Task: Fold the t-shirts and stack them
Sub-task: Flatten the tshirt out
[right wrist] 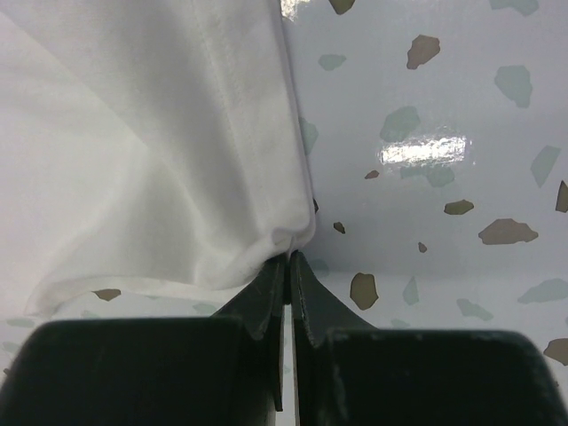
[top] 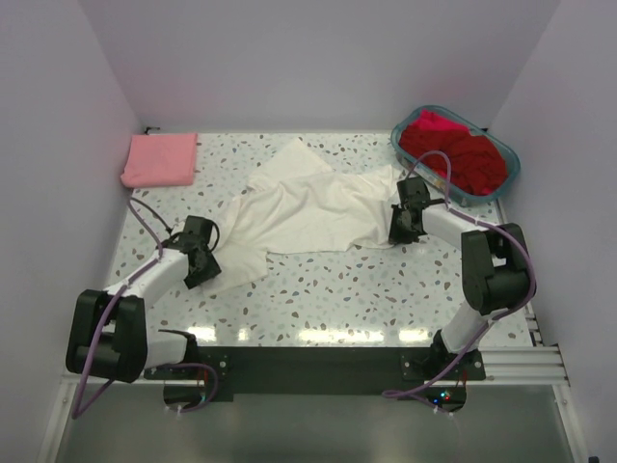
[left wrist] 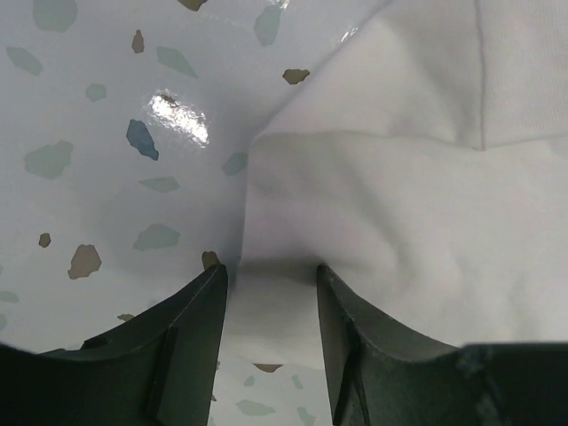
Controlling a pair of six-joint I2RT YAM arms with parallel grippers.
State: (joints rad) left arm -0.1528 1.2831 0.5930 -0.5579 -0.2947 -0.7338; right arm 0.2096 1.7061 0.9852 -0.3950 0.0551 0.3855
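A large white t-shirt (top: 299, 207) lies spread and rumpled across the middle of the table; no print shows. My left gripper (top: 204, 258) is open at its near left corner, and a fold of the white cloth (left wrist: 355, 204) lies between the spread fingers (left wrist: 191, 319). My right gripper (top: 403, 224) is shut on the shirt's right edge; the hem (right wrist: 266, 177) is pinched at the fingertips (right wrist: 288, 262). A folded pink t-shirt (top: 160, 159) lies at the far left corner. Red t-shirts (top: 461, 154) fill the teal basket.
The teal plastic basket (top: 508, 152) stands at the far right corner, close behind my right arm. White walls close in the table on the left, back and right. The speckled tabletop (top: 366, 285) shows bare in front of the white shirt.
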